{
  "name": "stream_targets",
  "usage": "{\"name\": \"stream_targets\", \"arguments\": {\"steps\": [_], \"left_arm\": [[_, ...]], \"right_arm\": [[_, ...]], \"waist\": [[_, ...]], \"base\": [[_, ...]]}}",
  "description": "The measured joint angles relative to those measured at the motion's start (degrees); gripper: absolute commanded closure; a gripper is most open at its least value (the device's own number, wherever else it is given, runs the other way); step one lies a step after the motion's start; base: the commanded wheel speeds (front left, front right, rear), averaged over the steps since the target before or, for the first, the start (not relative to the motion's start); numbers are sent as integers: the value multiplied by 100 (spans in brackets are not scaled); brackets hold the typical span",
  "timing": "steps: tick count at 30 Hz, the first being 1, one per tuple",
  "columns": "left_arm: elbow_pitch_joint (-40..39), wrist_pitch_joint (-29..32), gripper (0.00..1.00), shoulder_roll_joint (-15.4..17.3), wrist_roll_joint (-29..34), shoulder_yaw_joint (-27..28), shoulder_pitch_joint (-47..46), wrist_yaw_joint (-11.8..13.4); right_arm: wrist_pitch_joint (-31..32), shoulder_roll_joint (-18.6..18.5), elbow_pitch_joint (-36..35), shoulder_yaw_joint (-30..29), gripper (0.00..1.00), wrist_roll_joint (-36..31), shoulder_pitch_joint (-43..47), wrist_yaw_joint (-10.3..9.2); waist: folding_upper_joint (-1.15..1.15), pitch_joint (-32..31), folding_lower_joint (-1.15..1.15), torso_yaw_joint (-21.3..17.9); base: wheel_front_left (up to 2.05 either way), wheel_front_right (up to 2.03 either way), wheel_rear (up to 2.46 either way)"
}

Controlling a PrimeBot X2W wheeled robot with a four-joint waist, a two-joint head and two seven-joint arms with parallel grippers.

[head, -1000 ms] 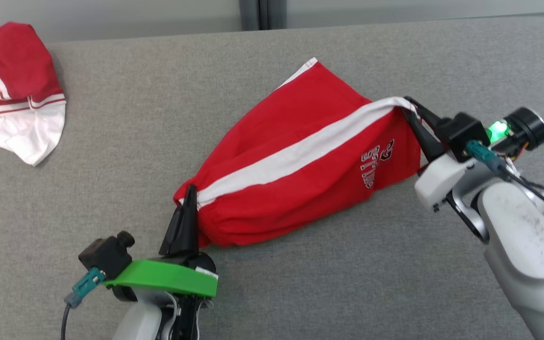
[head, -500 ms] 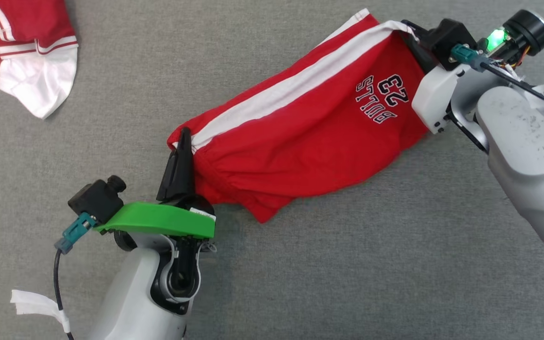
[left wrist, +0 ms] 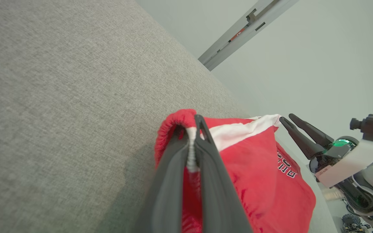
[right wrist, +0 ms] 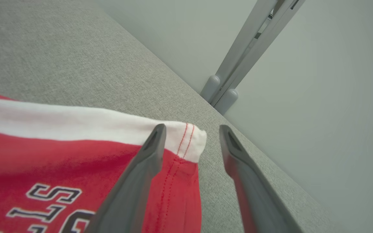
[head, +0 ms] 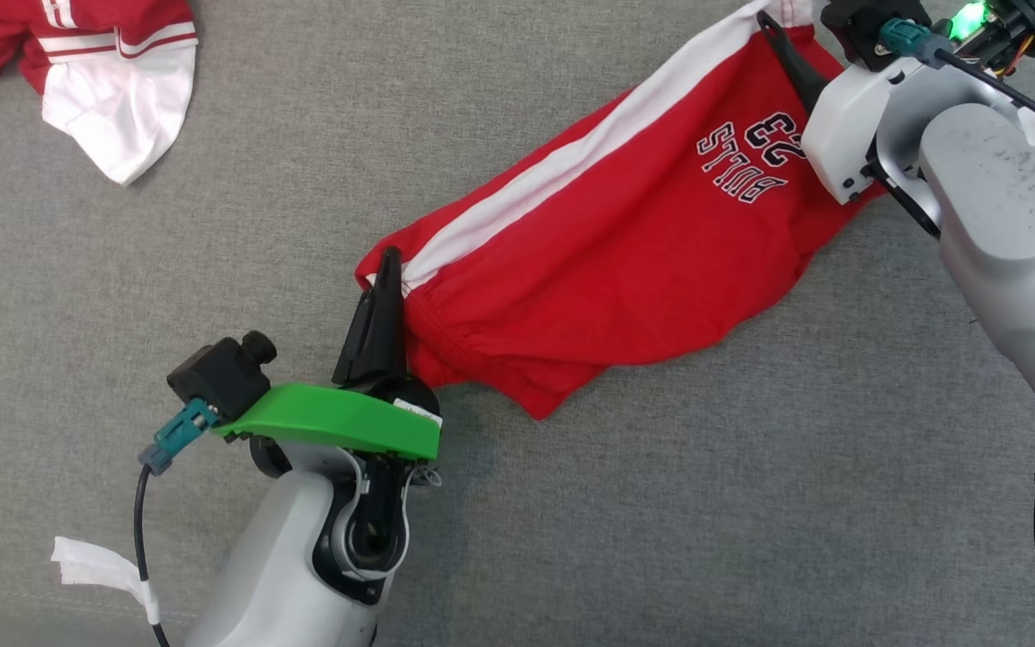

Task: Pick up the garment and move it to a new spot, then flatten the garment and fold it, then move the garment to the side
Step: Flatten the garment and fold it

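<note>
the left pincer stands nearest, at the lower left of the head view, above a green wrist plate. its two dark fingers are pressed together on the gathered waistband of the garment; white stitching shows in the slit between them in the left wrist view.

the garment, a pair of red shorts, lies on the grey fabric bench. it stretches diagonally from the left pincer up toward the right. a white side stripe runs along its upper edge. the lettering "bulls 23" sits near the far end, upside down in the head view.

the right pincer is at that far end. its fingers stand wide apart and hold nothing. the white hem corner lies between them; one finger overlaps the red cloth, contact not determinable.

a second garment, red and white, lies crumpled well apart at the upper left of the head view. beyond the bench edge stand a pale wall and a grey post.
</note>
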Motion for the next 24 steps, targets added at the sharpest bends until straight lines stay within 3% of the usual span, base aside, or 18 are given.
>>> {"name": "stream_targets", "arguments": {"steps": [1,2,3,19,24], "left_arm": [[1,0,58,0,1,-18,-2,1],[12,0,15,0,20,-41,-3,2],[23,0,0,0,65,-55,-3,7],[121,1,0,-2,1635,299,545,46],[8,0,0,-2,2121,557,818,41]], "right_arm": [[-43,13,91,0,0,13,-36,0],[-90,32,176,1,0,24,-64,0],[-121,47,243,0,0,26,-81,0],[-341,86,786,178,0,512,129,0],[41,52,871,326,0,979,259,0]], "waist": [[0,-4,0,0],[0,-9,0,-4],[0,-14,0,-8],[0,-496,0,-106],[0,-690,0,-72]], "base": [[0,0,0],[0,0,0],[0,0,0],[0,0,0],[0,0,0]]}}
